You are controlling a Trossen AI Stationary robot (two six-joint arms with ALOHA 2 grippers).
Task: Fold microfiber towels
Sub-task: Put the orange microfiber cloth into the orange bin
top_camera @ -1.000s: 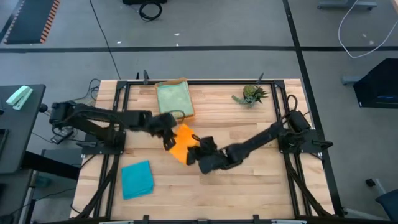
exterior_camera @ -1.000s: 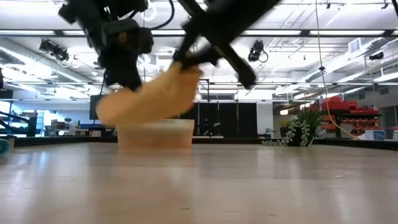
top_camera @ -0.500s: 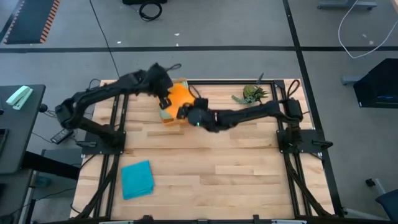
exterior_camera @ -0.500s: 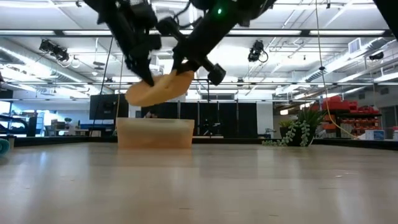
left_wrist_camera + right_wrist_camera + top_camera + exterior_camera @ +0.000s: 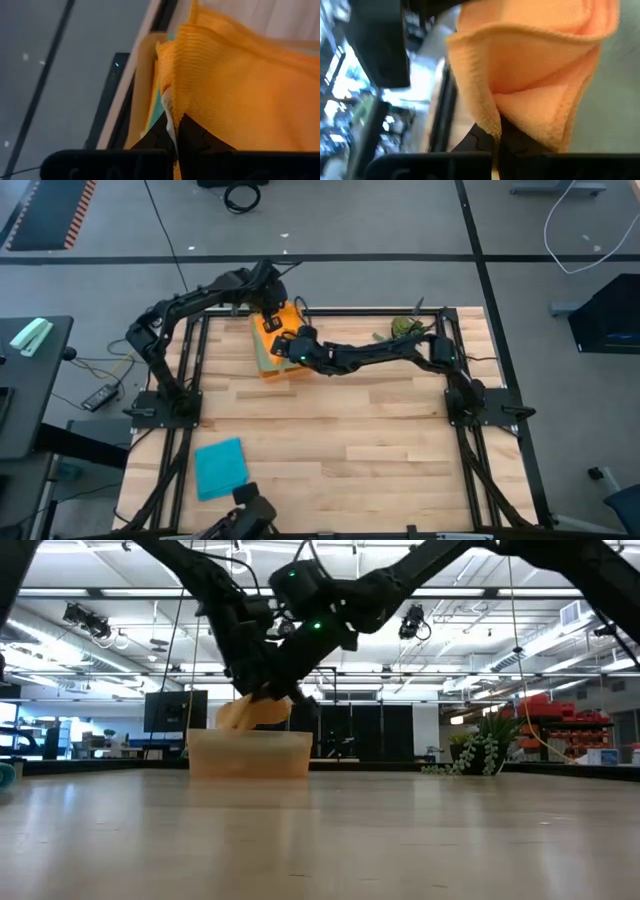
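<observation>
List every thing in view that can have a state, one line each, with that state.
Folded orange microfiber towel: held by both grippers, over the tray.
Left gripper: shut on the orange towel's edge.
Right gripper: shut on the orange towel's edge.
Rigid orange rectangular tray: at the table's far edge, holding a sage green towel, mostly covered.
Teal microfiber towel: folded, flat on the wooden table, near left.
Small spiky green plant: upright, untouched.

No text, label, brand, number or sign can be read in any view. Hazard-style stripes are seen on a floor mat (image 5: 45,215) beyond the bench's far left corner, but no lettering is borne by them. Shapes in the room behind the bench are too blurred for reading.
</observation>
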